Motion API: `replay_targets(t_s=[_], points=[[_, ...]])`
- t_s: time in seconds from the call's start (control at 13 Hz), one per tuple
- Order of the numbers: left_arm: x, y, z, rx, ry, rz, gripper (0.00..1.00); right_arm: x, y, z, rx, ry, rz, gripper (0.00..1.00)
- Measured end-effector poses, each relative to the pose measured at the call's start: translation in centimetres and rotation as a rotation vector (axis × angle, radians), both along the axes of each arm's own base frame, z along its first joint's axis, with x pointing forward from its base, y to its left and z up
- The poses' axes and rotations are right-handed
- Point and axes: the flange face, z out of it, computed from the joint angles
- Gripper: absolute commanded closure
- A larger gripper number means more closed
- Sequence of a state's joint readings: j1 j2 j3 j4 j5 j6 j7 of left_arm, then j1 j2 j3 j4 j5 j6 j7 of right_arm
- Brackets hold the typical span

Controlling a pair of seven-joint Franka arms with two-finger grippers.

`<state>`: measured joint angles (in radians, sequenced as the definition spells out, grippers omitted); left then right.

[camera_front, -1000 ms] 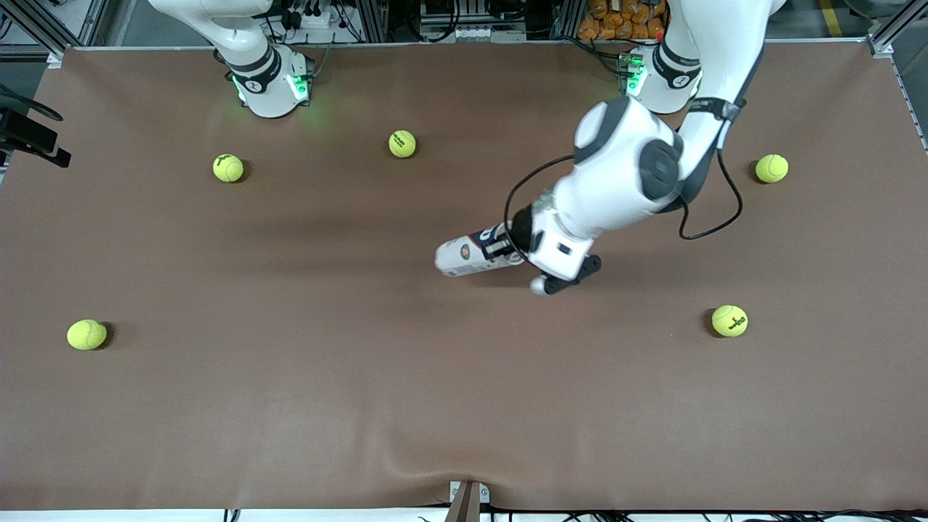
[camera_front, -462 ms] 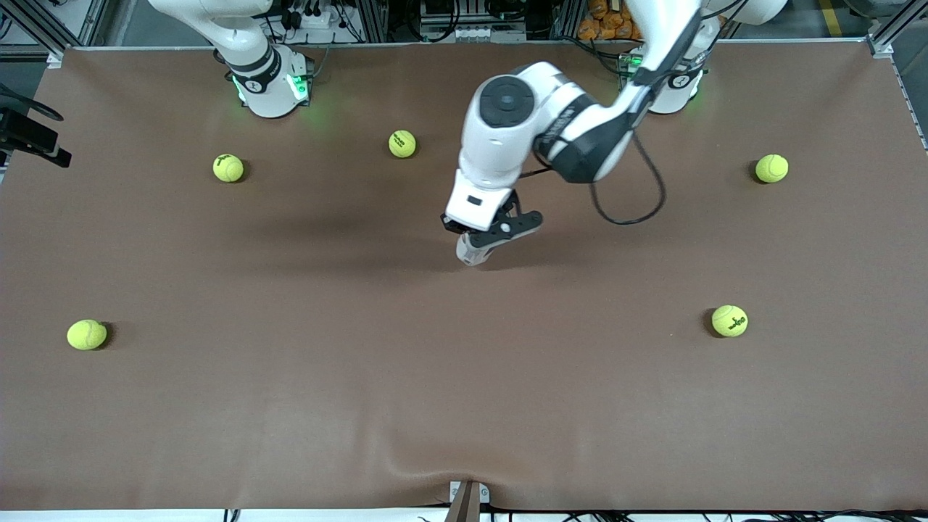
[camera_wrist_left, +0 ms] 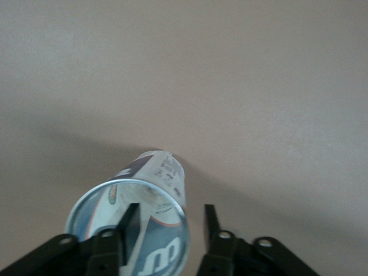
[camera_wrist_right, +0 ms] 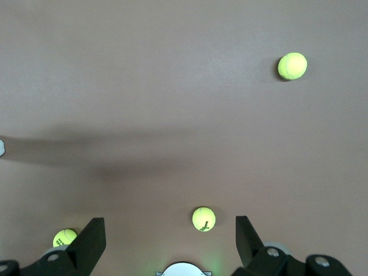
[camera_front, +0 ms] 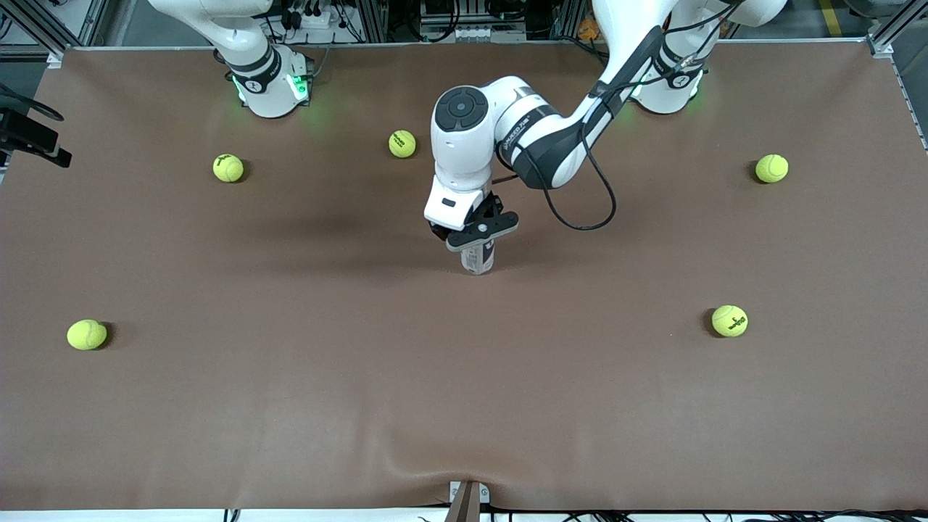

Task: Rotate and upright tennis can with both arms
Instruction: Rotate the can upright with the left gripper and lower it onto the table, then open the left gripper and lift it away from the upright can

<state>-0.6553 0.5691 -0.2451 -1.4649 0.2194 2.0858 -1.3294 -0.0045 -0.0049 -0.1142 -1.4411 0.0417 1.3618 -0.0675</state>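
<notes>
Can: tennis can (camera_front: pixel 478 259) stands near table middle, almost upright, maybe slightly tilted.
Left gripper (camera_front: pixel 480 233): I release its rim wall, one finger (camera_wrist_left: pixel 127 221) inside.
Right gripper (camera_wrist_right: pixel 168 238): fingers spread, waiting high.

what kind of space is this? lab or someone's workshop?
Likely a robotics lab test cell: two arms bolted along one table edge, the left gripper on a tennis can, scattered tennis balls, aluminium framing and cabling above the table's top edge.

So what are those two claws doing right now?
Left end effector: fingers astride the wall of the upright tennis can, one inside the rim, one outside.
Right end effector: open, holding nothing, waiting above the table.
</notes>
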Motion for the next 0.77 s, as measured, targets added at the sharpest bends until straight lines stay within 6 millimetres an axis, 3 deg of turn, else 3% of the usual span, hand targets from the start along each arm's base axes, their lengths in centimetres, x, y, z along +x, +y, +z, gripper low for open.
replay_targets(t_s=[0.15,0.31,0.62,0.77], points=[[0.2,-0.2,0.8,-0.012,-0.012,0.001,0.0,0.0,0.1,0.0,0.0,0.0,0.001,0.0],[0.4,-0.2,2.9,-0.02,-0.025,0.005,0.0,0.0,0.1,0.0,0.0,0.0,0.002,0.0],[0.6,1.6,10.4,0.011,-0.041,0.04,0.0,0.0,0.1,0.0,0.0,0.0,0.003,0.0],[1.7,5.0,15.4,0.012,-0.073,0.093,0.0,0.0,0.1,0.0,0.0,0.0,0.003,0.0]])
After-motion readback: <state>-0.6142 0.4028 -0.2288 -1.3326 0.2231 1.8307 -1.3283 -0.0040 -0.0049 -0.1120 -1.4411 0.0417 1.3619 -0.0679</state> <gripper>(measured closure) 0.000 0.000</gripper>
